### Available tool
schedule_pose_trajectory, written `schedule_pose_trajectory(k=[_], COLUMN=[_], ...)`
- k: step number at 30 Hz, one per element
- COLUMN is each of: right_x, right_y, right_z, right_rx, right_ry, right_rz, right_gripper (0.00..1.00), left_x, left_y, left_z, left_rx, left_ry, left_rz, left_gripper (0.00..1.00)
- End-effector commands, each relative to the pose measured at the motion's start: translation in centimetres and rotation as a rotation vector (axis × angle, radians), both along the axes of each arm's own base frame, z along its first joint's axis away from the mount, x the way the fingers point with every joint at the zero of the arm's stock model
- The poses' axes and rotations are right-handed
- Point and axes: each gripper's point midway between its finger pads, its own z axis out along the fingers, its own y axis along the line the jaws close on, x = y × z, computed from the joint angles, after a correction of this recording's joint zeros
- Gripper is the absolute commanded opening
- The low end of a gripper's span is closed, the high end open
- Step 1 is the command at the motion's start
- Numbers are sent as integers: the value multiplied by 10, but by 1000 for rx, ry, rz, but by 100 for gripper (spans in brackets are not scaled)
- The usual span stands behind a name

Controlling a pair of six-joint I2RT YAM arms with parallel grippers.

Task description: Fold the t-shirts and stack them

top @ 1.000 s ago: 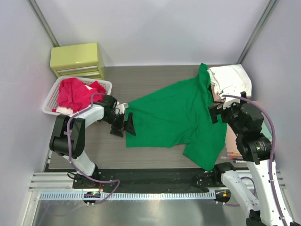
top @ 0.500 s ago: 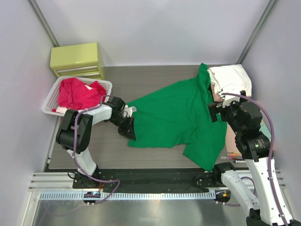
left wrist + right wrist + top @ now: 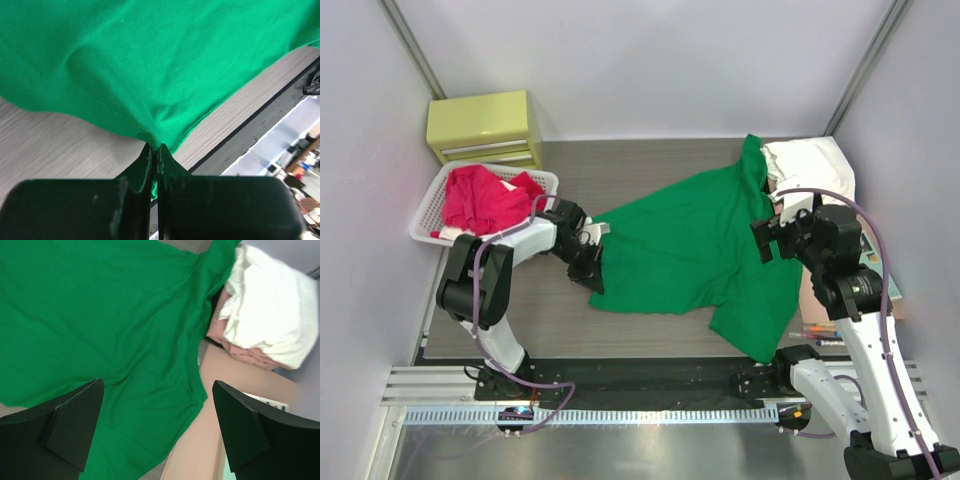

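Left gripper (image 3: 155, 150): earlier spread wide, over green t-shirt (image 3: 685, 250) edge. Now pushed forward, jaws pinched together on hem, cloth puckered at tips. Right gripper (image 3: 768, 238): shifted slightly inward, further over shirt cloth beneath it.

- I have my left arm folded low, with its forearm nearly level and reaching to the right.
- My left pincer (image 3: 592, 272) is pressed tight together, its tips nipping the edge of the green t-shirt (image 3: 690, 245).
- My right arm stands tall, with the wrist tipped down and leftward.
- My right pincer (image 3: 156, 390) hangs with its fingers spread wide, gripping nothing.
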Motion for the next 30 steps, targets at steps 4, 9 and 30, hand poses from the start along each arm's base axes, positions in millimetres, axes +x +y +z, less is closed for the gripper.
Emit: schedule_pose_trajectory(k=[4, 9, 30], right_x=[-15, -15, -12], right_y=[22, 25, 22], right_z=[-66, -80, -117], right_rx=[48, 63, -47], right_ry=[267, 307, 566], right_rz=[99, 106, 216], right_gripper=[96, 96, 89], left_x=[17, 20, 92], left_y=[7, 10, 68], left_z=[31, 32, 52], left_rx=[25, 48, -17], left_ry=[-187, -197, -265], left_rz=[-20, -20, 220], left_gripper=[0, 0, 0])
